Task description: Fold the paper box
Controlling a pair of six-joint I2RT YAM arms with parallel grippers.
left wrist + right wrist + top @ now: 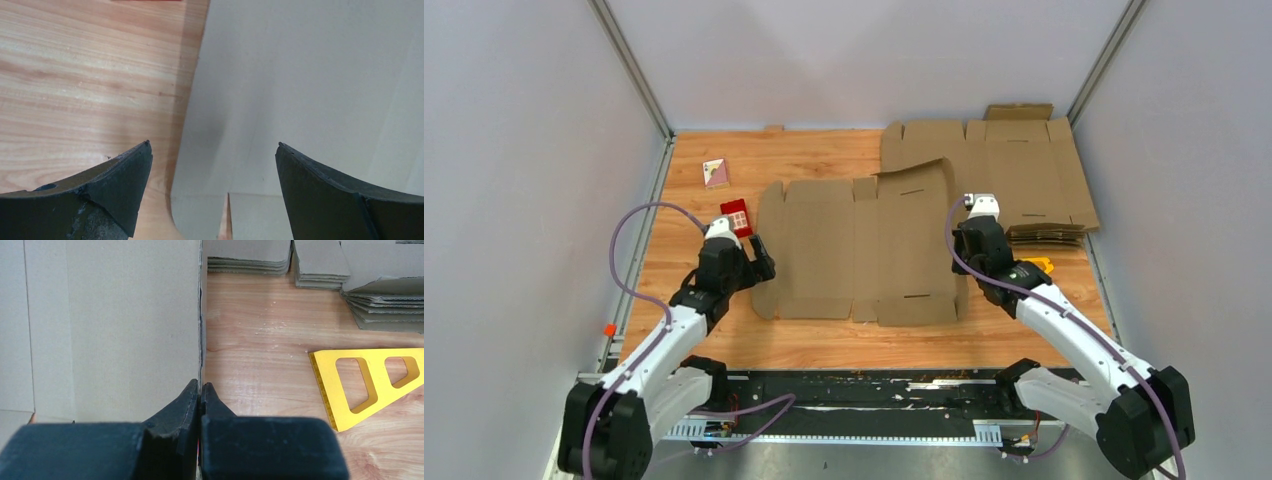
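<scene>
The paper box (pixel 854 250) lay unfolded mid-table, its right edge pinched by the right gripper (pixel 200 386), while the left gripper (pixel 212 145) gaped wide over its left edge. Only the right wrist view showed the yellow set square (pixel 327 390) with its cut-outs; only the top view showed more than the edge of a red box (pixel 737 216).

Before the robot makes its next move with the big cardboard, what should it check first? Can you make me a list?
1. The paper box lies unfolded between both arms: ok.
2. The left gripper is open over the box's left edge: ok.
3. The right gripper is shut at the box's right edge: ok. It is really pinching the cardboard: ok.
4. The yellow triangle ruler lies apart from the box: ok.
5. The small red box is clear of the left arm: cannot tell, because it sits very close.
</scene>
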